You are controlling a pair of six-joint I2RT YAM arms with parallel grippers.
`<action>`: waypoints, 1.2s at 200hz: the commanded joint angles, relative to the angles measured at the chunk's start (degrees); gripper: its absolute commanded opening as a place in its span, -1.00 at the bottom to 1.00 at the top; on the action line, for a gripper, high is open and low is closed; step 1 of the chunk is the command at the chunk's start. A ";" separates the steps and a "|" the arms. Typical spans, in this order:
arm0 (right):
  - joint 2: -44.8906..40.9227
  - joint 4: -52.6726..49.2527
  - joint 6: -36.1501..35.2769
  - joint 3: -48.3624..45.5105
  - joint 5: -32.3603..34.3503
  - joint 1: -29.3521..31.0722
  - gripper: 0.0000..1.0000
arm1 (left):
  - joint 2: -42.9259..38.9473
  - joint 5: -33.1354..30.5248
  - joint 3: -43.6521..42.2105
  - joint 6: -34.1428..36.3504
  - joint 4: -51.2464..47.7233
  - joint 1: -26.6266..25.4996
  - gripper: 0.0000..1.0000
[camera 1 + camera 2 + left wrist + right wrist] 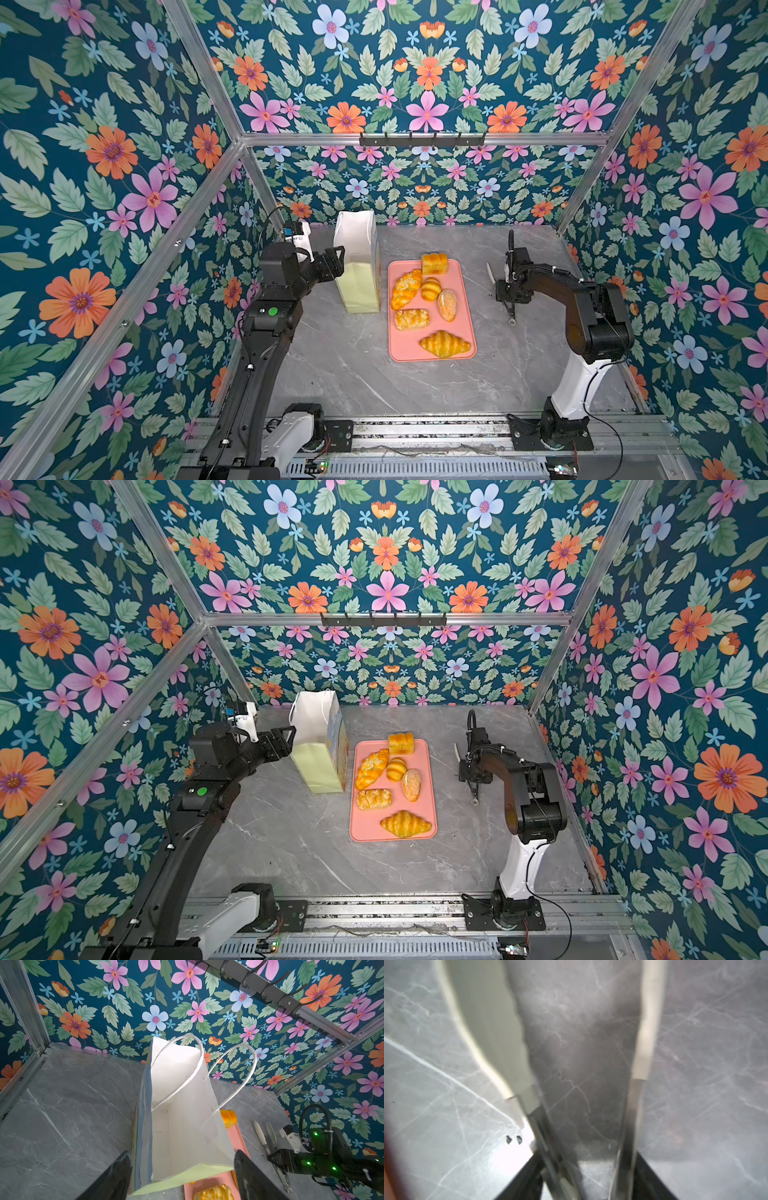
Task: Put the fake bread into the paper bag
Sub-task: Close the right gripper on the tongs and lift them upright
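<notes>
Both top views: paper bag upright on table, mouth open, just left of pink tray. Fake bread, six pieces, all on tray: square loaf at far end, croissant at near end. Left hand at bag's upper left edge. Left wrist view: jaws spread wide, one finger each side of bag's narrow end, white inside showing. Right hand right of tray, well apart from bread, clamped on metal tongs; white tong tips apart above table.

paper bag upright, open, fake bread alongside
</notes>
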 commanded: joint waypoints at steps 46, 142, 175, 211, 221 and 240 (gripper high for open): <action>-0.21 -4.40 -0.46 0.14 -7.77 0.11 -0.28 | -2.78 1.26 1.38 -0.85 -0.56 0.07 0.57; -7.78 -5.31 0.71 -0.90 -16.99 0.07 -0.58 | -3.98 6.03 2.38 -3.92 1.75 -0.39 0.54; -12.97 -6.42 1.96 -1.05 -23.37 0.13 -0.59 | -3.45 7.76 3.22 -3.33 3.39 -1.86 0.52; -20.32 -7.88 2.60 -0.78 -31.80 1.13 -0.62 | -2.37 5.38 4.25 -2.89 3.90 -5.63 0.50; -21.79 -8.50 2.83 -0.42 -34.79 1.52 -0.62 | -2.06 5.31 4.30 -2.68 4.49 -6.43 0.49; -24.34 -9.17 4.01 0.12 -39.23 3.19 -0.61 | -1.27 5.94 4.74 -1.54 5.68 -8.06 0.48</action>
